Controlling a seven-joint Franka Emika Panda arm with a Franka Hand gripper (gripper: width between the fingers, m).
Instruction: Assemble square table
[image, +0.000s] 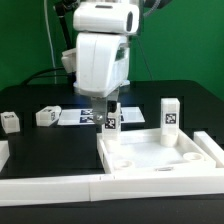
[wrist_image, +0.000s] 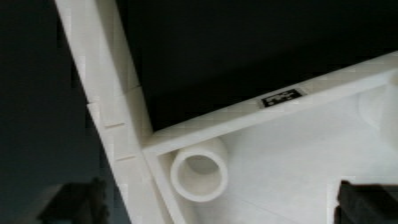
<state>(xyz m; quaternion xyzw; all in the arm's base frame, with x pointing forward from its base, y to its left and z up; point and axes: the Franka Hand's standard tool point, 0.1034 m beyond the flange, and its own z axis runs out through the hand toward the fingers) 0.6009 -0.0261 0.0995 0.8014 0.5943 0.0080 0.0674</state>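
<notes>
Now over the table's back: gripper (image: 109, 110) hanging with jaws spread wide, holding nothing, just above the far rim of the square tabletop (image: 160, 158). Tabletop lying flat, rim up, at the exterior view's right, against the white border bars (image: 50, 187). Two leg blocks (image: 169, 114) upright at its back corners; two more (image: 47, 117) (image: 10, 122) lying toward the left. Wrist view: tabletop rim (wrist_image: 267, 112) and a round socket (wrist_image: 198, 174).
</notes>
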